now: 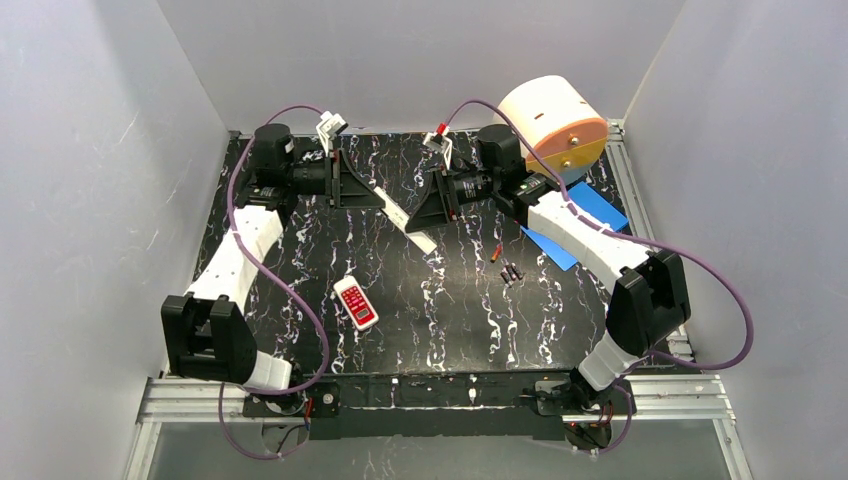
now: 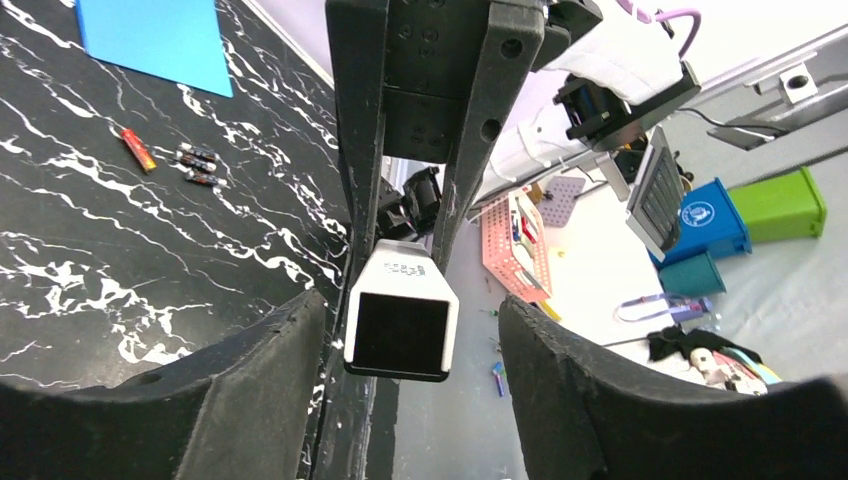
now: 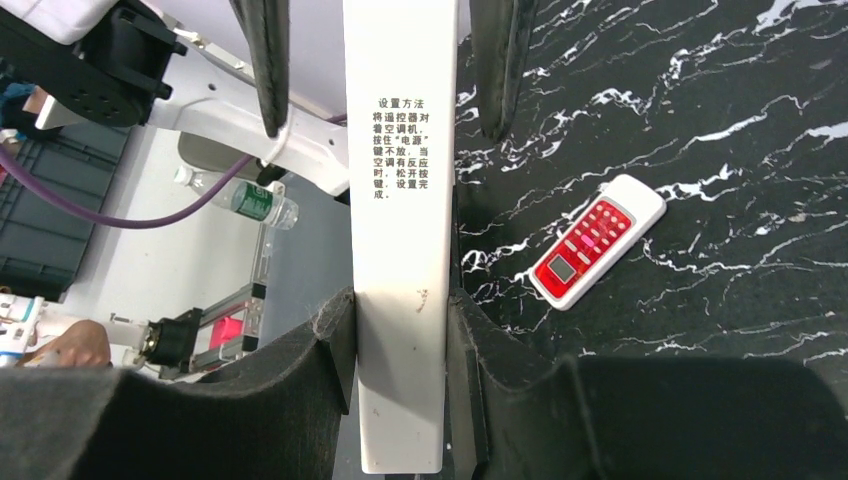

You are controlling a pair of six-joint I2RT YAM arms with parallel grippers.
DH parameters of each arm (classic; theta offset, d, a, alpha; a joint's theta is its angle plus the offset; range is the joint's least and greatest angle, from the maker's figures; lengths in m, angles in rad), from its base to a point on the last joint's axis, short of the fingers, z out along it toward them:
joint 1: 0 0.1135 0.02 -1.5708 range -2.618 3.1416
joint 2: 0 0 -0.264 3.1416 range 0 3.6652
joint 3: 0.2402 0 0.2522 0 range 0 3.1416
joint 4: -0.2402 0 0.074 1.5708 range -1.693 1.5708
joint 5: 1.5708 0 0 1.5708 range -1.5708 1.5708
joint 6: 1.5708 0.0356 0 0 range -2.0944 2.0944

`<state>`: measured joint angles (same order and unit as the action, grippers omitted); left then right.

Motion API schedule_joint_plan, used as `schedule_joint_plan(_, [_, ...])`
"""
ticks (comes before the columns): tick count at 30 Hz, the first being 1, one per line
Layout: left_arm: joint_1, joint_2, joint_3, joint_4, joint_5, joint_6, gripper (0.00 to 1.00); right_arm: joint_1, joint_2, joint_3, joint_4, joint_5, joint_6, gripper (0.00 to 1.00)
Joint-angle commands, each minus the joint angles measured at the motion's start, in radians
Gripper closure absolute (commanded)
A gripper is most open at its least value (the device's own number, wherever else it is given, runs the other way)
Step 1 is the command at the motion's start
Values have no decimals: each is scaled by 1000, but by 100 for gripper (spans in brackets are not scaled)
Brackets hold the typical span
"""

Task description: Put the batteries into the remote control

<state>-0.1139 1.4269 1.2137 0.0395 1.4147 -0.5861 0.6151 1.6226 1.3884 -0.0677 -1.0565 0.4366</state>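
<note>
The remote control [image 3: 400, 200], a long slim white bar with printed text, is held above the table with my right gripper [image 3: 400, 330] shut on its sides. Seen from above, the remote control [image 1: 412, 228] slants between the right gripper [image 1: 435, 200] and the left gripper [image 1: 360, 187]. My left gripper [image 2: 410, 315] stands open around the remote control's dark-faced end [image 2: 400, 320], with a gap on each side. The batteries lie loose on the table: a red-orange one [image 1: 496, 254] and black ones [image 1: 511, 272], also in the left wrist view as the red-orange battery [image 2: 138, 150] and black batteries [image 2: 198, 165].
A shorter white remote with a red button face [image 1: 355, 303] lies on the black marbled table [image 1: 440, 320] near the front middle. A blue sheet [image 1: 585, 222] and a cream-and-orange drum [image 1: 553, 125] sit at the back right. White walls enclose the table.
</note>
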Motion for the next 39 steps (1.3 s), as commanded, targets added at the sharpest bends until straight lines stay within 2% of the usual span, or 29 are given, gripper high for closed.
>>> schedule_joint_plan(1, [-24, -29, 17, 3, 68, -9, 41, -4, -39, -4, 108, -56, 60, 72])
schedule_joint_plan(4, [-32, -25, 11, -6, 62, -10, 46, -4, -40, -7, 104, -55, 59, 72])
schedule_joint_plan(11, [-50, -15, 7, -56, 47, 29, 50, -5, -37, 3, 69, -38, 23, 71])
schedule_joint_plan(16, [-59, -8, 14, -106, 42, 69, 63, -4, -36, 13, 18, -24, -17, 71])
schedule_joint_plan(22, [-59, 0, 23, -124, 46, 88, 66, -5, -42, 15, -21, 6, -66, 71])
schedule_joint_plan(24, [-59, -1, 23, -123, 47, 90, 73, -4, -43, 16, -31, 18, -77, 71])
schedule_joint_plan(25, [-59, 0, 26, -117, 50, 89, 81, -4, -45, 15, -34, 20, -83, 69])
schedule_joint_plan(26, [-59, 0, 28, -110, 52, 85, 93, -5, -48, 15, -40, 29, -92, 60])
schedule_joint_plan(27, [-59, -2, 31, -94, 48, 77, 100, -4, -52, 13, -43, 39, -101, 49])
schedule_joint_plan(29, [-59, -16, 38, -48, 30, 63, 100, -13, -63, 4, -35, 87, -80, 32])
schedule_joint_plan(31, [-56, -35, 48, 20, -14, 60, 100, -58, -77, -28, 70, 85, 32, 22])
schedule_joint_plan(35, [-55, -59, 117, 24, -119, 154, 100, -171, -155, -175, 601, 128, 489, 5])
schedule_joint_plan(37, [-54, -78, 144, 34, -182, 212, 100, -192, -158, -186, 713, 171, 629, 4])
schedule_joint_plan(39, [-55, -101, 158, 82, -220, 247, 100, -193, -158, -187, 722, 235, 725, 3])
